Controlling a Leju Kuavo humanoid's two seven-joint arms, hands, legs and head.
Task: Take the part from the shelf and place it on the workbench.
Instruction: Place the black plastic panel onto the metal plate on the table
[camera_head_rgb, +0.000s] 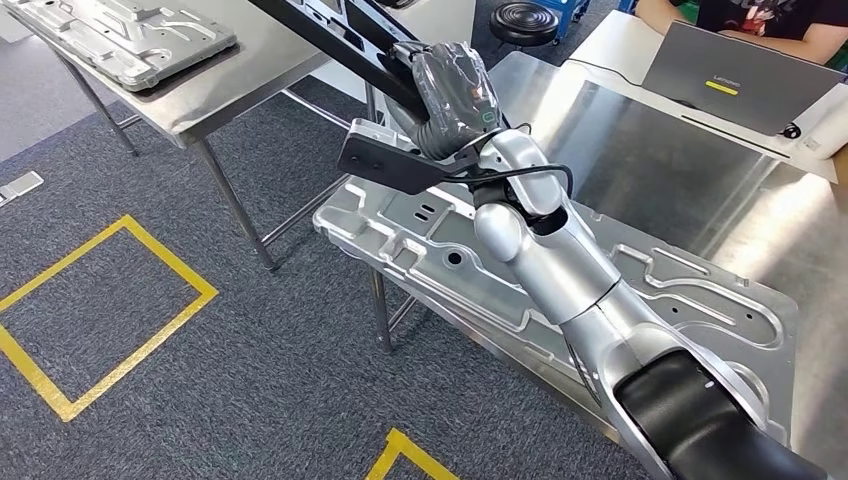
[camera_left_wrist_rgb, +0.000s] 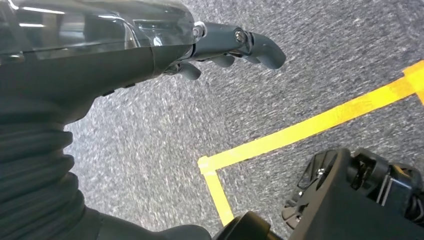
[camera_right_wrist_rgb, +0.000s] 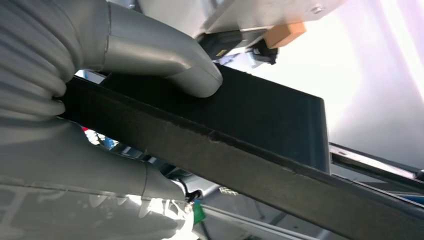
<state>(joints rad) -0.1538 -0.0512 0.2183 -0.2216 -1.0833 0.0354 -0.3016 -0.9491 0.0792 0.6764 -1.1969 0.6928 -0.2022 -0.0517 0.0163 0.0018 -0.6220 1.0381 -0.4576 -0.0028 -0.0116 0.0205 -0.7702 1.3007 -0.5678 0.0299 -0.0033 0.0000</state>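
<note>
- Grey speckled carpet (camera_head_rgb: 300, 340) covers the floor, marked with yellow tape (camera_head_rgb: 60, 330) in rectangular outlines at the left of the head view.
- A steel bench (camera_head_rgb: 250, 70) stands at upper left and carries a pressed silver metal panel (camera_head_rgb: 120, 35).
- The left hand (camera_left_wrist_rgb: 150, 50) hangs over the carpet in the left wrist view, near a corner of the yellow tape; its dark fingers (camera_left_wrist_rgb: 260, 47) are loosely curled and apart, and they hold nothing.
- The part (camera_head_rgb: 385, 165), a long flat black bar, runs slantwise from the top of the head view down to its blunt end, which hangs above the near corner of the central bench (camera_head_rgb: 640, 170); whether it touches anything below cannot be told.
- The right hand (camera_head_rgb: 455, 95), in a grey ribbed cover, grips the part near its lower end. In the right wrist view the thick grey thumb (camera_right_wrist_rgb: 165, 62) presses on the part's broad black face, with the rest of the hand closed beneath its edge.
- A second pressed silver panel (camera_head_rgb: 700, 300) lies flat on the central bench, partly under the silver right arm (camera_head_rgb: 560, 260).
- At upper right, a grey laptop (camera_head_rgb: 740, 75) rests on a white desk (camera_head_rgb: 620, 40), and a person's forearm (camera_head_rgb: 800, 35) shows behind it.
</note>
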